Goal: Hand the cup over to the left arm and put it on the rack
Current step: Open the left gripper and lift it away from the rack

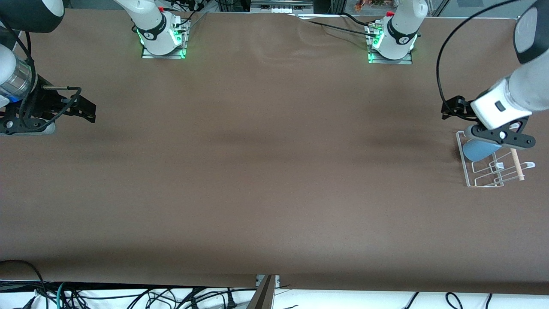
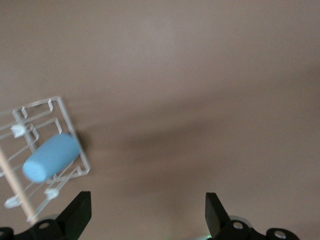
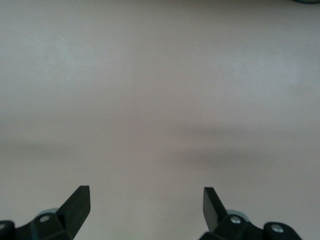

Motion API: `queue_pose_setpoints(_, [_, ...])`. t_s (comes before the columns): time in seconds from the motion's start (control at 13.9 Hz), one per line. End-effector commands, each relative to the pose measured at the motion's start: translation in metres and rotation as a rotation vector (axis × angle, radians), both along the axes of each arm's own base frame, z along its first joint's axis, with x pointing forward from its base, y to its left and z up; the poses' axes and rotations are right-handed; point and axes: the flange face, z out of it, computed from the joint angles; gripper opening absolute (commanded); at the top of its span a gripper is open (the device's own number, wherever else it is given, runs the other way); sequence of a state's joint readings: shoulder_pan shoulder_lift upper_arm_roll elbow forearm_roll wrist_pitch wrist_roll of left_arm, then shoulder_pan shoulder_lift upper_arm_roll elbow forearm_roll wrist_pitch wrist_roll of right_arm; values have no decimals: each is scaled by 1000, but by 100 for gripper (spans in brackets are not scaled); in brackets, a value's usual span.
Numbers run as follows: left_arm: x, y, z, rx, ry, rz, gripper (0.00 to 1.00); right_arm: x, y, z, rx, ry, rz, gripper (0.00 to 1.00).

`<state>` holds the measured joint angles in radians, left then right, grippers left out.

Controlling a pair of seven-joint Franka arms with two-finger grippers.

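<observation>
Sideways, cup [image 2: 51, 157] lying on rack [image 2: 56, 106]

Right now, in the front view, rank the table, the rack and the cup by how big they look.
1. Table, fills most of the view.
2. Rack, small wire frame.
3. Cup, lying on the rack, partly hidden by the left gripper, so its full extent is unsure.
</observation>
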<state>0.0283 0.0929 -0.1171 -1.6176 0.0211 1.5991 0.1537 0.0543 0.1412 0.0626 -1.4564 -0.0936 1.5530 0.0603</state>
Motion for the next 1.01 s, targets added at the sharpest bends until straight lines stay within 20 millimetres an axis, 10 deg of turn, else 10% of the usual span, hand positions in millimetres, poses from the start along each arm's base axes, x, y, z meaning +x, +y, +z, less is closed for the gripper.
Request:
queue_pose_setpoints(0.0, [-29, -3, -23, -40, -101, 33, 100, 1, -1, 3, -4, -7, 16, 100])
queue_pose_setpoints(0.94, [-29, 7, 2, -33, -110, 271, 100, 2, 2, 2, -3, -9, 19, 100])
